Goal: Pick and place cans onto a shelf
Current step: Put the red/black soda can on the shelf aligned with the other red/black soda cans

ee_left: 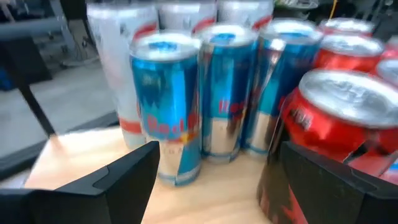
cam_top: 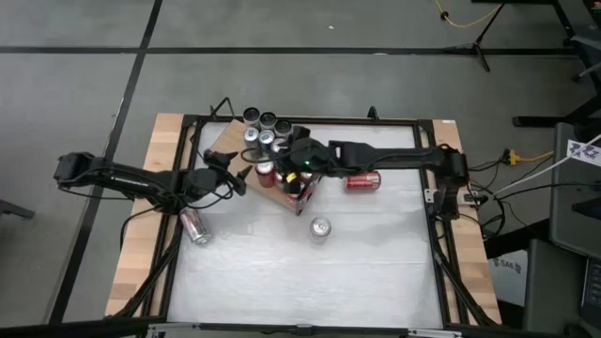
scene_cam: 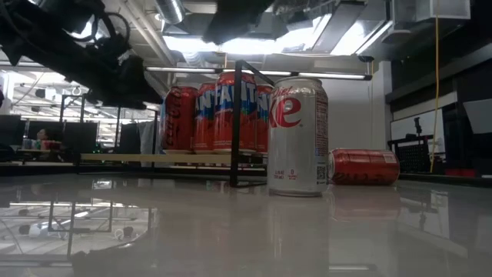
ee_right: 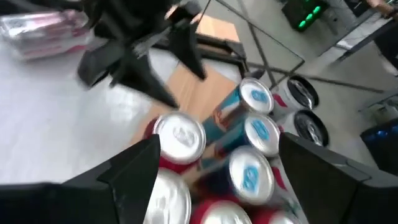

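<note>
- High view: the shelf [cam_top: 228,141], a light-brown board, lies at the table's [cam_top: 376,272] twelve o'clock edge, with a cluster of cans [cam_top: 268,141] standing upright on it.
- The left gripper [cam_top: 242,176] reaches in from nine o'clock and sits at the cluster's seven o'clock side, just beside a red can [cam_top: 266,173].
- Left wrist view: its fingers [ee_left: 118,180] stand apart with bare board between them; blue-and-silver cans [ee_left: 166,106] stand close ahead, and the red can [ee_left: 339,112] is against the inner side of one finger, not clamped.
- The right gripper [cam_top: 299,158] comes from three o'clock and hangs over the cluster's four o'clock part.
- Right wrist view: its fingers [ee_right: 130,174] are spread wide above the can tops [ee_right: 180,138], gripping nothing.
- Off the shelf: a lying red can [cam_top: 362,180] at three o'clock of the cluster, an upright silver can [cam_top: 321,228] at five o'clock, and a lying silver-and-red can [cam_top: 194,226] at seven o'clock.
- Low view: the silver can [scene_cam: 297,137] stands in front, the lying red can [scene_cam: 364,166] just beside it.
</note>
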{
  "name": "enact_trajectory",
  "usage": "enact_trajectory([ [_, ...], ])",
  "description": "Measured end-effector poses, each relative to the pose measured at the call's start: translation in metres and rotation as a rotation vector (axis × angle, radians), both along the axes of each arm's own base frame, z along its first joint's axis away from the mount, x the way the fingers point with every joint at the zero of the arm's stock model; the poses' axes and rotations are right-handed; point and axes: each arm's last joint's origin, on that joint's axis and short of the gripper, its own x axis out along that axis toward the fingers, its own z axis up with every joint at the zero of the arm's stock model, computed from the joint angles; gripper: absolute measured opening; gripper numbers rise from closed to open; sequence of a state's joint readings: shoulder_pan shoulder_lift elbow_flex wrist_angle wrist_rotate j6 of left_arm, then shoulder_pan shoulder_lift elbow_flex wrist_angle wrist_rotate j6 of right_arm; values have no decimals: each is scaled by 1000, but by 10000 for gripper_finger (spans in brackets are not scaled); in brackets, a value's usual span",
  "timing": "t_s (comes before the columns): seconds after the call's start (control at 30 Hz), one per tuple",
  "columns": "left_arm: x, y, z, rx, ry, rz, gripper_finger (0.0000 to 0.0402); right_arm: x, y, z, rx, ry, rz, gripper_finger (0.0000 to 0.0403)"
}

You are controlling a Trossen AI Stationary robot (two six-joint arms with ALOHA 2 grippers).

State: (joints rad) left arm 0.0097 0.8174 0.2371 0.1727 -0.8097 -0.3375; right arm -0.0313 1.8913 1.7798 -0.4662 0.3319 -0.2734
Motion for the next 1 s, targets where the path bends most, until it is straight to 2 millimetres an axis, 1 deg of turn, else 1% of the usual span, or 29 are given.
enact_trajectory([
  [0.17,-6,-1,11,46,-23,-40,330,-31,5,37,60,59,-46,319],
  [0.27,-10,-3,18,42,-71,-76,330,-55,6,56,109,90,-78,319],
  [0.4,-14,-7,25,21,-133,-167,330,-90,7,75,178,138,-117,319],
  [0.53,-17,-10,29,11,-168,-227,330,-122,9,82,236,247,-121,319],
  [0.63,-17,-12,30,9,-172,-244,330,-142,11,75,297,329,-92,319],
  [0.7,-17,-13,30,8,-173,-251,330,-154,13,64,336,354,-93,319],
  [0.83,-17,-14,30,8,-173,-256,330,-184,13,32,380,369,-112,319],
  [0.93,-17,-14,30,8,-173,-256,330,-206,6,8,414,322,-117,319],
  [1.0,-17,-14,30,8,-173,-256,330,-219,0,-9,437,320,-122,319],
])
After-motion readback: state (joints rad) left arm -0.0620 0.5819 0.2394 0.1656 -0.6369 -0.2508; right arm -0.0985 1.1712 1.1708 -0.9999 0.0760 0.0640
